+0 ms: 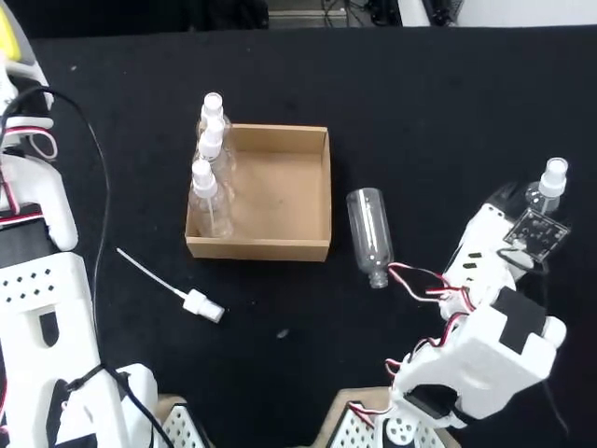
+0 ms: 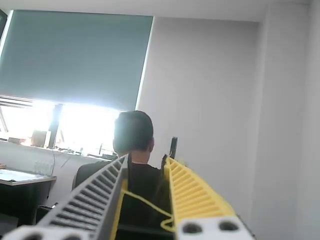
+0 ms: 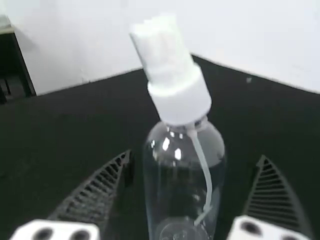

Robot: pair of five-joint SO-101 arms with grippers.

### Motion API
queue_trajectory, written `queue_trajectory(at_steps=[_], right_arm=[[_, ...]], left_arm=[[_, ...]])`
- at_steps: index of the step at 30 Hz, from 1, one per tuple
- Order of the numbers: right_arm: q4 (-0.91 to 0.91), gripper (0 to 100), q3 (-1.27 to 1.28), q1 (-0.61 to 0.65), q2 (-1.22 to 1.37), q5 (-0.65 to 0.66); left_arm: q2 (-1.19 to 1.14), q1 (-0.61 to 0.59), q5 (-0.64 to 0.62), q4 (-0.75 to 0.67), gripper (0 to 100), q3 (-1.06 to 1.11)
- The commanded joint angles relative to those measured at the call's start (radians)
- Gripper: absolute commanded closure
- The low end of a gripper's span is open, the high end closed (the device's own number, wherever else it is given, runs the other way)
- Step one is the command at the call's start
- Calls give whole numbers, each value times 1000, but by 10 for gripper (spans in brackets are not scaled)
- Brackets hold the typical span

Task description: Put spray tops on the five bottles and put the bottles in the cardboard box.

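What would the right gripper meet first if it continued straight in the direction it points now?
The upright clear bottle with a spray top, which stands directly ahead, between the open fingers of the right gripper. It looks very close, though the exact gap is unclear.

This looks like an office: a big window [image 2: 65, 125] with a blind [image 2: 75, 55], a desk [image 2: 22, 176], and plain white walls [image 2: 210, 85].

one cardboard box [image 1: 256, 248], three capped bottles [image 1: 209, 207] standing in it, one capped bottle [image 1: 548, 187] outside, one uncapped bottle [image 1: 369, 233] lying down, one loose spray top [image 1: 201, 304]
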State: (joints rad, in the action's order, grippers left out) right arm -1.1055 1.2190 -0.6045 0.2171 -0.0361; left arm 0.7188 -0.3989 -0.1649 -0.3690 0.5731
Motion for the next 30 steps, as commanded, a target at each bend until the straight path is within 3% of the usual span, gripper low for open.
queue_trajectory(at_steps=[1,17,30], right_arm=[[63,658,-77,12,-62,-2],[64,658,-81,15,-70,-2],[74,658,4,20,-225,-2]], left_arm=[[20,4,-5,-20,970,-13],[20,8,-5,-20,970,-13],[20,10,-5,-20,970,-13]])
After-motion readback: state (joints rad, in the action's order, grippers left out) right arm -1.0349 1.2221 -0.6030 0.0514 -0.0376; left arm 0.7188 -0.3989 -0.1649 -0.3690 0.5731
